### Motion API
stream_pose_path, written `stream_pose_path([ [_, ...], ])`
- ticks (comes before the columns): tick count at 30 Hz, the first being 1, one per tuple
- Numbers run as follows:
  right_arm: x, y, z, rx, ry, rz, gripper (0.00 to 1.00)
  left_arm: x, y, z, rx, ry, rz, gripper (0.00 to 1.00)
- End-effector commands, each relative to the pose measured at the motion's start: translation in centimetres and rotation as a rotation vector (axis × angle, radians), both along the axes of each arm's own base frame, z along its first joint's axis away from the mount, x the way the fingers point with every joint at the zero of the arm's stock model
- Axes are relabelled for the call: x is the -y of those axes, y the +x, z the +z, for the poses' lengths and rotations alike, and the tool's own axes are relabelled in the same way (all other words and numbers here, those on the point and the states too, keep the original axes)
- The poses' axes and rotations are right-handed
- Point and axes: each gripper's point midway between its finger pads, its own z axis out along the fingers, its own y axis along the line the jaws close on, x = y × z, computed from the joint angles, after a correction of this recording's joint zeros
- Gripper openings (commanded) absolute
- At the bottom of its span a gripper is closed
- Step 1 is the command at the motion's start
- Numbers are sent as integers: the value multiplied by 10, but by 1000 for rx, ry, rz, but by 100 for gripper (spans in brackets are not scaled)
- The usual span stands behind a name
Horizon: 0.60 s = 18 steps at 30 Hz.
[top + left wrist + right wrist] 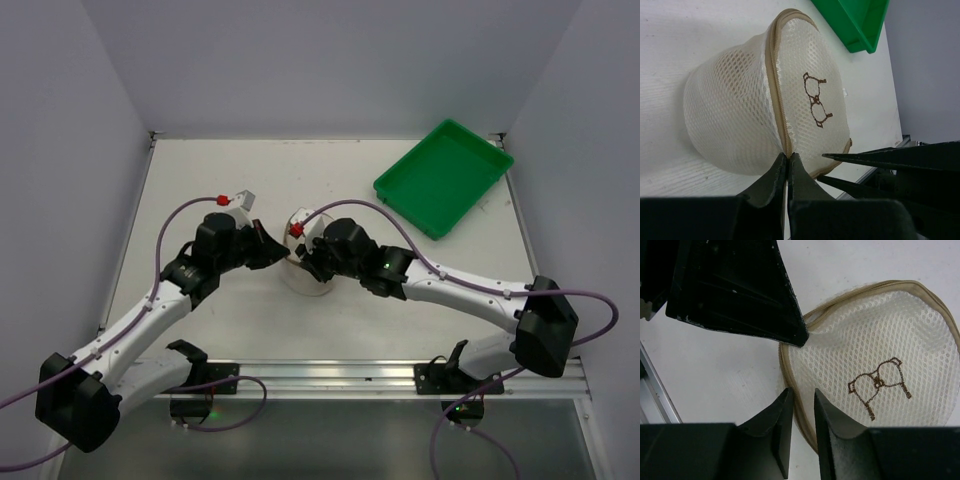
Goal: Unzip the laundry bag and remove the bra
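Pinching the zip (776, 90) on the rim of the mesh bag (735, 115), the left pincer (789, 162) is clamped shut; the right pincer (803, 400) straddles that rim, narrowly parted. The bag lies mid-table between both arms, well apart from the green tray (443, 177) far right. Zip looks closed, bra unseen: all work is ahead.

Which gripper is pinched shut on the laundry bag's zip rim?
The left gripper: its fingertips meet on the tan zip of the laundry bag. The right gripper shows a gap between its fingers at the rim.
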Motion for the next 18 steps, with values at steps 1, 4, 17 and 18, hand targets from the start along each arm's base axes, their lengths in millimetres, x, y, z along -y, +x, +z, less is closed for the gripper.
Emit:
stream_pose_path([
  [1,-13,9,23,71,40,24,25,8,1,22,56,-21,-52,1],
  [4,-13,9,16,66,29,27,10,7,1,21,55,-16,-48,4],
  [17,6,6,24,53,117,-67,0,-7,2,12,37,-20,44,57],
  [18,10,8,24,57,126,-96,0,-8,3,13,40,-23,55,59],
])
